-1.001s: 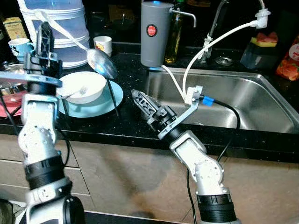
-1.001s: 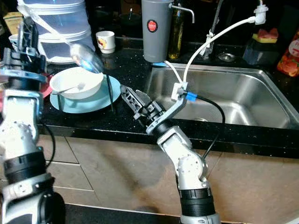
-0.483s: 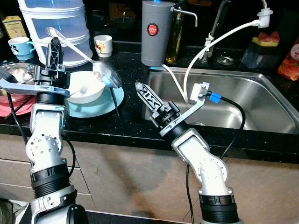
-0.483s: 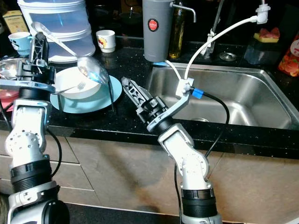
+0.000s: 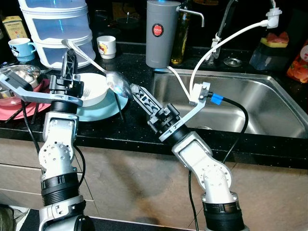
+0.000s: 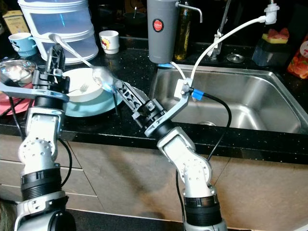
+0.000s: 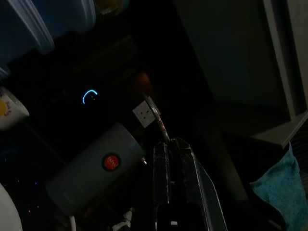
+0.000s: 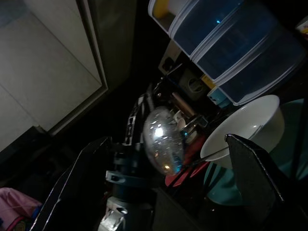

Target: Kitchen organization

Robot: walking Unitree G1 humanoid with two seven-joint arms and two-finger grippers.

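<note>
Left pincer point(image 5: 71, 57) is raised upright over the black surface point(image 5: 139, 125), fingers pressed together on the handle of a large metal ladle point(image 5: 117, 83). The handle runs up and back toward the stacked plastic containers point(image 5: 55, 24); the ladle bowl hangs out toward the robot's right, above the edge of the teal plate point(image 5: 98, 108).

Right pincer point(image 5: 135, 91) reaches across from the sink side, tips just beside the ladle bowl. Fingers are spread: the right wrist view shows the shiny ladle bowl point(image 8: 163, 140) between the two black fingers point(image 8: 252, 166), not gripped.

A white bowl point(image 5: 91, 88) sits on the teal plate with a fork in it. A dark stick-like utensil leans across the plate's near edge. A pink plate point(image 5: 14, 103) holding a metal bowl point(image 5: 17, 77) lies at the robot's far left.

Behind: a small printed cup point(image 5: 106, 46), a blue mug point(image 5: 19, 48), a grey water filter with a red badge, next to the steel sink point(image 5: 250, 103). A white hose arcs over the sink.
</note>
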